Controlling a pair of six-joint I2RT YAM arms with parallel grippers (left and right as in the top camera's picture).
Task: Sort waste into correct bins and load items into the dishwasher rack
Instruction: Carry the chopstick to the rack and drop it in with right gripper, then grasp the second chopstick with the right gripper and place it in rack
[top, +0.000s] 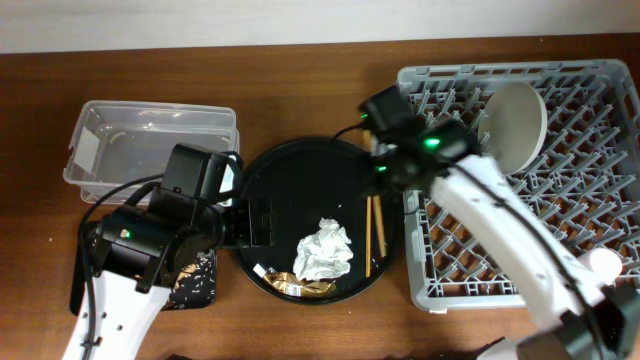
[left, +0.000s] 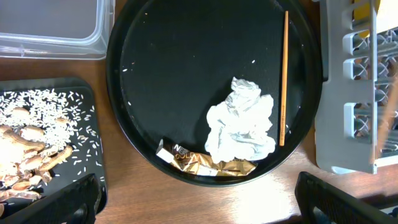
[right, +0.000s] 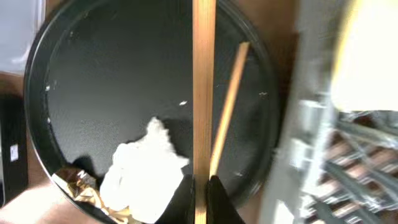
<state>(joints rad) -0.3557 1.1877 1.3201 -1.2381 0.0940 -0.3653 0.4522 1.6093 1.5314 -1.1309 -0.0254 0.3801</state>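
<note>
My right gripper (right: 202, 194) is shut on one wooden chopstick (right: 203, 87) over the right side of the round black tray (top: 290, 170). The second chopstick (right: 227, 118) lies on that tray. A crumpled white napkin (top: 325, 250) and a brown-gold foil wrapper (top: 302, 286) lie at the tray's front; both also show in the left wrist view, napkin (left: 242, 121) and wrapper (left: 208, 163). My left gripper (left: 199, 205) is open and empty above the table's front, just left of the tray in the overhead view (top: 255, 222). A pale plate (top: 515, 120) stands in the grey rack (top: 560, 215).
The clear tub (top: 150, 145) stands at the back left. The flat black tray (left: 43, 143) holds rice and brown food scraps. The rack's edge (left: 354, 93) is close to the round tray's right side. The right arm reaches across the rack.
</note>
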